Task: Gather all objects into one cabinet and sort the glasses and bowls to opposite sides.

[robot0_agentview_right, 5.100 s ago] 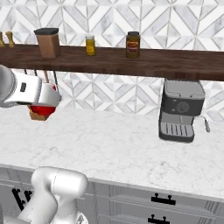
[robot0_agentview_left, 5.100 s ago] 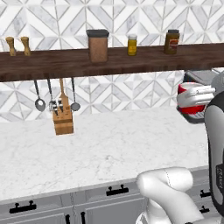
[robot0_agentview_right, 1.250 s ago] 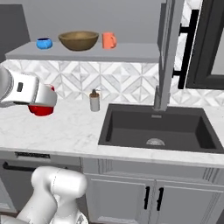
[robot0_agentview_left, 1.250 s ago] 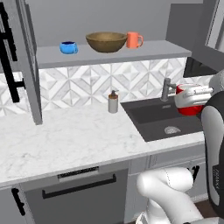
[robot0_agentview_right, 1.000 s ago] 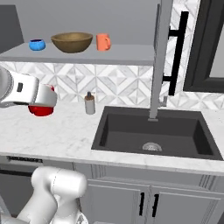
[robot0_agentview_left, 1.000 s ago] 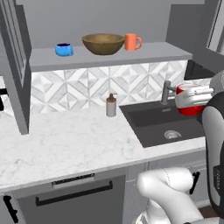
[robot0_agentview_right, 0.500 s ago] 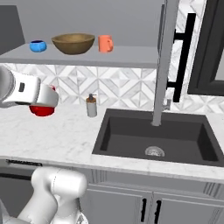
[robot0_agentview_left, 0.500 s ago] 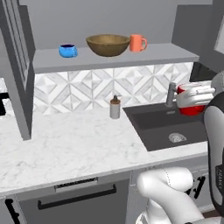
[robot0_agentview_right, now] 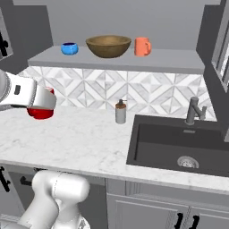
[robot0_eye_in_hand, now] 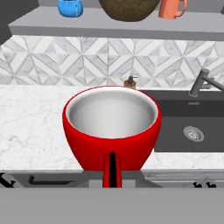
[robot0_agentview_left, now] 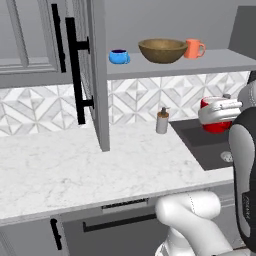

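my gripper (robot0_agentview_right: 44,106) clamped on red mug (robot0_eye_in_hand: 112,127) above counter (robot0_agentview_right: 80,138), blue mug (robot0_agentview_right: 69,48), wooden bowl (robot0_agentview_right: 108,46), orange mug (robot0_agentview_right: 142,46) on cabinet shelf (robot0_agentview_right: 170,60)

Red mug (robot0_eye_in_hand: 111,131) in closed gripper (robot0_eye_in_hand: 112,173): glossy, smooth, ceramic look, pale grey inside. Above gripper, on matt grey shelf (robot0_agentview_right: 174,61): brown bowl (robot0_agentview_right: 108,46) with wood grain, dull finish; blue mug (robot0_agentview_right: 69,48) and orange mug (robot0_agentview_right: 142,46) smooth, slight sheen. Below gripper: white marble-look counter (robot0_agentview_right: 80,138), polished, grey veins. Beyond it: tiled wall (robot0_agentview_right: 152,91) with geometric relief, satin. Right of gripper: sink (robot0_agentview_right: 179,145) dark, matt; tap (robot0_agentview_right: 194,110) grey metal, brushed.
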